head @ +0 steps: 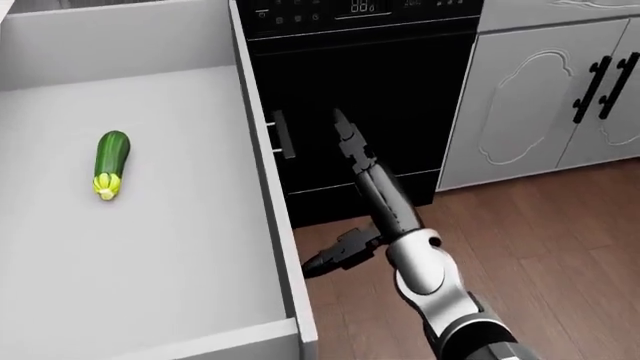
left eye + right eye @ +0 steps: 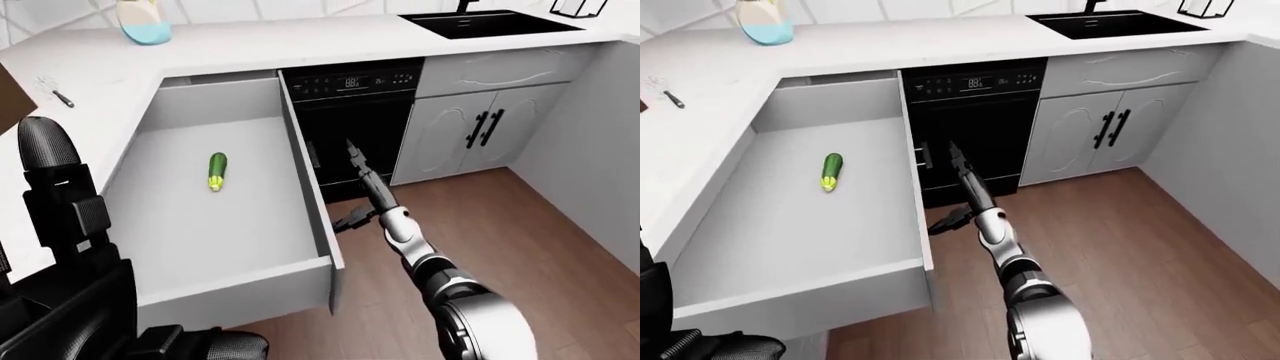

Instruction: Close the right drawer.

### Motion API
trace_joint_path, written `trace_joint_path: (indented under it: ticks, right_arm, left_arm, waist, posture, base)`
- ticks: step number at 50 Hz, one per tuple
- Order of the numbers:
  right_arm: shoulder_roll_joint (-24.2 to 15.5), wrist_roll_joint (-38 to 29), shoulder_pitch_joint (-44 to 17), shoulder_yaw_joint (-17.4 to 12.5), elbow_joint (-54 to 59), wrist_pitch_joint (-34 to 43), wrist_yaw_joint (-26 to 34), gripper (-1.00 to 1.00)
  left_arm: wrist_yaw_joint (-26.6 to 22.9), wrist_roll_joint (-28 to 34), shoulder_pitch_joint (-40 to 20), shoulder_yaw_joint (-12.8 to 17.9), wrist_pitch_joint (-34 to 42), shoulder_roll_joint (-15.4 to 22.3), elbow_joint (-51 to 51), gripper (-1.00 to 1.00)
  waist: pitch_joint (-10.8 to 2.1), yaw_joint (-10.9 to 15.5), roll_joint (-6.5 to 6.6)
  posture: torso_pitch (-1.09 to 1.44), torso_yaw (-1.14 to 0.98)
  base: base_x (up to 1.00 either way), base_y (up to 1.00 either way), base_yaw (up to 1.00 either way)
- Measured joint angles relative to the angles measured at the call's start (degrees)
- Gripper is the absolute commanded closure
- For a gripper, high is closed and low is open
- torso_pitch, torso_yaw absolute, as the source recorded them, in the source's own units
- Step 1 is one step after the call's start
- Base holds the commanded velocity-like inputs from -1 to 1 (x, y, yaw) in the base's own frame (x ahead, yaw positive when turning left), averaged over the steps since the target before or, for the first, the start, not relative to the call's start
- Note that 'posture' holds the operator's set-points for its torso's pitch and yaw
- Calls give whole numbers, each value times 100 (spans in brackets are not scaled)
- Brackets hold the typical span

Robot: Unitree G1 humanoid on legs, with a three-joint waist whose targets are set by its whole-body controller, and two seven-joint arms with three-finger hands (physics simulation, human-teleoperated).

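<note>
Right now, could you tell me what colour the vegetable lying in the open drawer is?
The zucchini is dark green, with a yellow-green end; the head view shows it best.

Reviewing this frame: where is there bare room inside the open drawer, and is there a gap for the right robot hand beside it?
The drawer floor is bare everywhere but around the zucchini, lying toward the view's left; the lower half and left strip are free. The right robot hand sits open in the gap between the drawer's right wall and the black dishwasher, over bare wood floor. That gap is narrow.
</note>
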Motion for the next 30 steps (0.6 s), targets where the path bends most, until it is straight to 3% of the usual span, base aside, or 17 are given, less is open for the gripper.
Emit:
trace_joint_path:
  ticks: [30]
  right_arm:
    - [416, -303, -208, 85, 89, 131, 160, -100]
  left_arm:
    - [-36, -27, -54, 37, 67, -44, -2, -100]
  waist:
    - [33, 58, 7]
  posture:
    - [0, 0]
  base:
    - [0, 0, 0]
